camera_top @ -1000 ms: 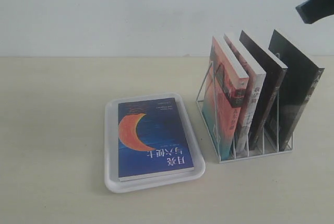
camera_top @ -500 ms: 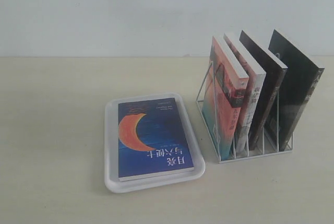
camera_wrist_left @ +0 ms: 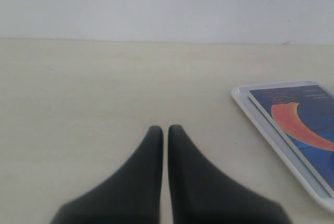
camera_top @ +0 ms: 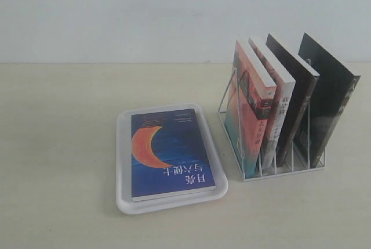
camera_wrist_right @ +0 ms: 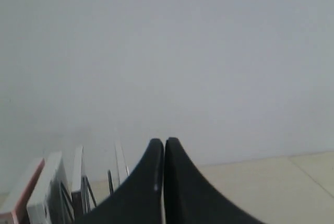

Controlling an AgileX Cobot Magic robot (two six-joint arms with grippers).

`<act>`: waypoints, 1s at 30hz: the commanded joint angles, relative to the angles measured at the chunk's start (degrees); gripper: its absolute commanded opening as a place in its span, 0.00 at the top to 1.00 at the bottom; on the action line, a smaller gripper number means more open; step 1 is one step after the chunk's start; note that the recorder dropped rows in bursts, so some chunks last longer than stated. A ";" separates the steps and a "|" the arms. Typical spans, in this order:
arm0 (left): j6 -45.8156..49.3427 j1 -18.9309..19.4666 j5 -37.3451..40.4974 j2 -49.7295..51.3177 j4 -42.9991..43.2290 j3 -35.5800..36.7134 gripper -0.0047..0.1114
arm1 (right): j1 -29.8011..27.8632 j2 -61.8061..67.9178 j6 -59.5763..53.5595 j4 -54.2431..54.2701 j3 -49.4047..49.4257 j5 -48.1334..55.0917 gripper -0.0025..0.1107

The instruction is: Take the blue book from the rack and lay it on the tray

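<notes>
Lying flat in tray (camera_top: 123, 162), blue book (camera_top: 171, 153) judged delivered. Left gripper (camera_wrist_left: 165, 130), right gripper (camera_wrist_right: 164, 143) seen pinched together, empty. Rack (camera_top: 284, 173) could be toppled if clipped.

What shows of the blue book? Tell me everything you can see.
The blue book is a paperback with a dark blue cover, a large orange crescent moon and white characters by its near edge. White page edges show along that edge. It lies flat, closed, cover up, inside the white tray, filling most of it. Only the tray touches it.
</notes>
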 commanded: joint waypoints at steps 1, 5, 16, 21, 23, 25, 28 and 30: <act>0.00 0.11 -0.25 -0.18 -0.67 -0.06 0.92 | -0.42 -3.19 0.30 0.40 6.97 -1.20 0.98; 0.00 0.11 -0.25 -0.18 -0.62 -0.06 0.92 | -0.42 -3.19 0.91 0.51 9.04 -0.97 0.98; 0.00 0.11 -0.25 -0.18 -0.62 -0.06 0.92 | -0.42 -3.19 -17.51 19.51 9.31 2.18 0.98; 0.00 0.11 -0.25 -0.18 -0.62 -0.06 0.92 | -0.42 -3.19 -35.85 34.64 9.31 3.95 0.98; 0.00 0.11 -0.25 -0.18 -0.62 -0.06 0.92 | -0.42 -3.19 -36.35 35.31 9.31 3.95 0.98; 0.00 0.11 -0.25 -0.18 -0.62 -0.06 0.92 | -0.42 -3.19 -36.35 35.31 9.31 3.95 0.98; 0.00 0.11 -0.25 -0.18 -0.62 -0.06 0.92 | -0.42 -3.19 -38.04 36.18 9.31 4.39 0.98; 0.00 0.11 -0.25 -0.18 -0.62 -0.06 0.92 | -0.42 -3.19 -41.04 37.76 9.31 5.03 0.98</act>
